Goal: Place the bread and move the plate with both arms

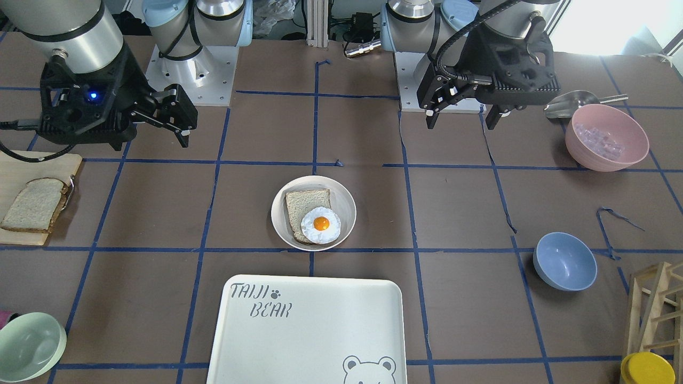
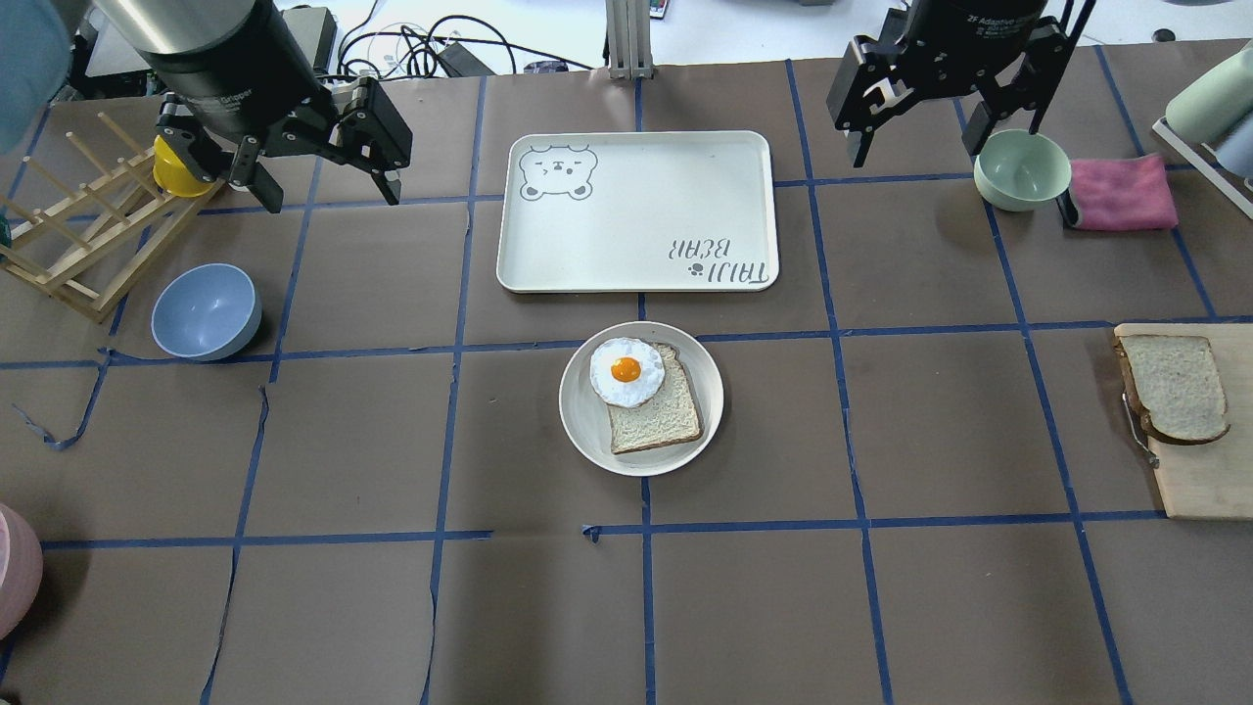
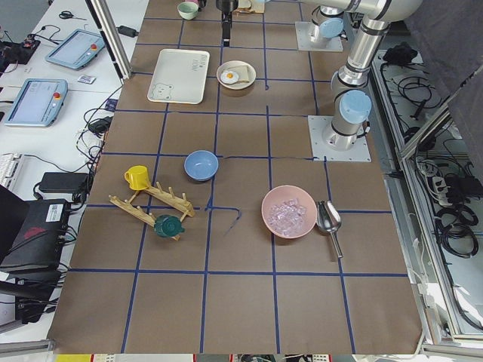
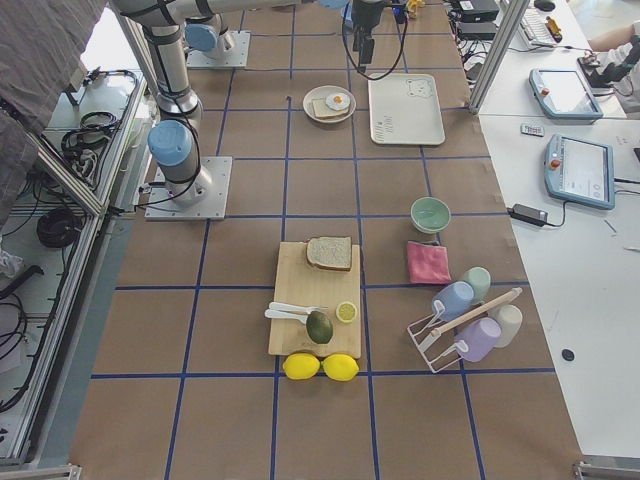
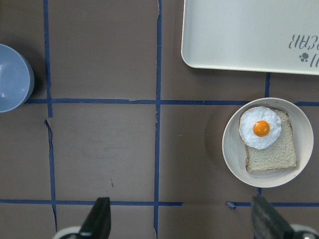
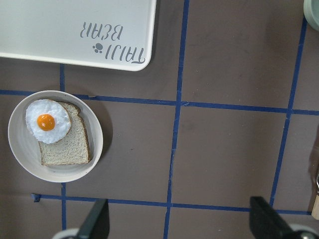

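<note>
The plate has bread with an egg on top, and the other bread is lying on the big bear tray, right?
Not quite. The plate does hold a slice with an egg, but the other bread lies on the wooden board, not the bear tray. The overhead view shows it.

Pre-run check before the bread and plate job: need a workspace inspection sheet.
Surface: table covered in brown paper with a blue tape grid; some seams torn.
Job's things: bread lies on the cutting board; plate at centre holds an egg-topped slice, next to the tray.
Clutter: blue bowl, green bowl, pink cloth, pink bowl, scoop, wooden rack, yellow cup.
Pincers: left pincer and right pincer both open, empty, above the table.
Cables: loose bundle beyond the table's far edge.
Surroundings: pendants on a side desk.
</note>
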Tool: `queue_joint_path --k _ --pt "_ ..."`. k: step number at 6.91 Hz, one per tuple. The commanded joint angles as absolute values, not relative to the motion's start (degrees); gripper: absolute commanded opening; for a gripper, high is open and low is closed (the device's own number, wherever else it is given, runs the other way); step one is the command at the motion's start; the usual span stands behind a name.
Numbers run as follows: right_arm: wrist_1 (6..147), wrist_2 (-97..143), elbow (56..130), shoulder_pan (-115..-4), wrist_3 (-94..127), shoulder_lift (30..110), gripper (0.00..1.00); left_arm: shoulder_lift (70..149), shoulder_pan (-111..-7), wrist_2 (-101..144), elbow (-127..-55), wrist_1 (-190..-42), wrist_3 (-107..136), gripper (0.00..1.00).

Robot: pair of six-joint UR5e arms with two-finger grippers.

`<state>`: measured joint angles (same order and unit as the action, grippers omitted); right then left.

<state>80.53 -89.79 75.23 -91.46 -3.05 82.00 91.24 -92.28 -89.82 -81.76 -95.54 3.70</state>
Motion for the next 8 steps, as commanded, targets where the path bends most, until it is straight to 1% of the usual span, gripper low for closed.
queue_joint_path --k 1,4,5,6,7,8 --pt "80.6 -90.0 75.2 -91.4 -3.2 82.0 1.0 91.3 -92.3 -89.8 -81.7 -95.5 3.7 1.0" --pt "80.6 -90.0 75.3 -91.3 -3.1 82.0 1.0 91.5 -92.3 -89.8 -81.6 -95.5 3.7 1.0" --pt "80.7 -89.9 75.8 -91.3 -3.1 82.0 1.0 91.5 -92.2 -89.9 -81.6 -95.5 3.7 0.92" --pt "80.7 -89.9 76.0 -91.2 -3.1 82.0 1.0 91.5 -92.2 -89.8 -81.6 -95.5 3.7 0.91" --pt "80.6 -90.0 76.1 -91.2 -3.2 82.1 1.0 91.5 -92.3 -89.7 -81.5 -95.5 3.9 0.93" --pt "80.6 -90.1 76.1 -91.2 -3.2 82.1 1.0 91.3 -92.3 -89.7 -81.5 -95.6 4.4 1.0"
